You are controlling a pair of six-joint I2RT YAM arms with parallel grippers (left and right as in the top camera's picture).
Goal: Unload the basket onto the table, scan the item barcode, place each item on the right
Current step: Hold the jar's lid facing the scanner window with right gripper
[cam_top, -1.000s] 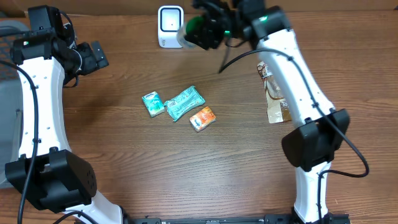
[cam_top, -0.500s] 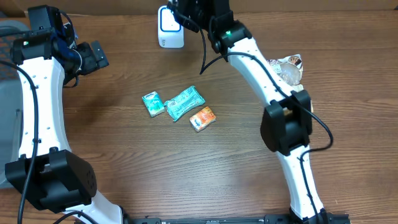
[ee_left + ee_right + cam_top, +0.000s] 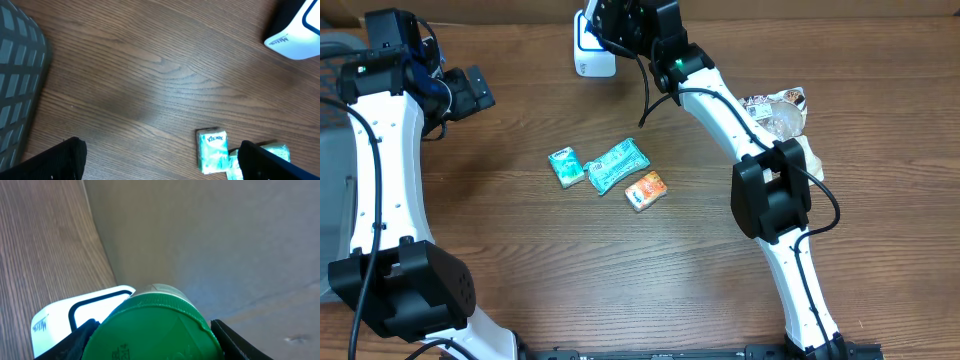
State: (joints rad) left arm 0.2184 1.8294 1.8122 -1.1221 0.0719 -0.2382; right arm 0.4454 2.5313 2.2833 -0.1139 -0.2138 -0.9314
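**Inspector A:** Where do we place the item relative to the reader?

**Inspector B:** We find the green-lidded container [image 3: 152, 322] in the right end effector [image 3: 618, 22], which is part-closed against its two sides. It is up at the far edge of the counter [image 3: 520, 250]. The scanner [image 3: 65, 317] stands just beyond it, down and to the left in the wrist view. It is near, but we cannot tell whether the two touch.

**Inspector A:** And its axis?

**Inspector B:** Its top faces the wrist camera, so we judge that the long axis runs out along the end effector (the body and any barcode are hidden from us). In our judgement the coming move turns on bringing the labelled side round to the scanner's window.

**Inspector A:** The other arm?

**Inspector B:** The left end effector [image 3: 477, 88] is spread wide and empty, well apart at the left. The right arm is plainly the nearer.
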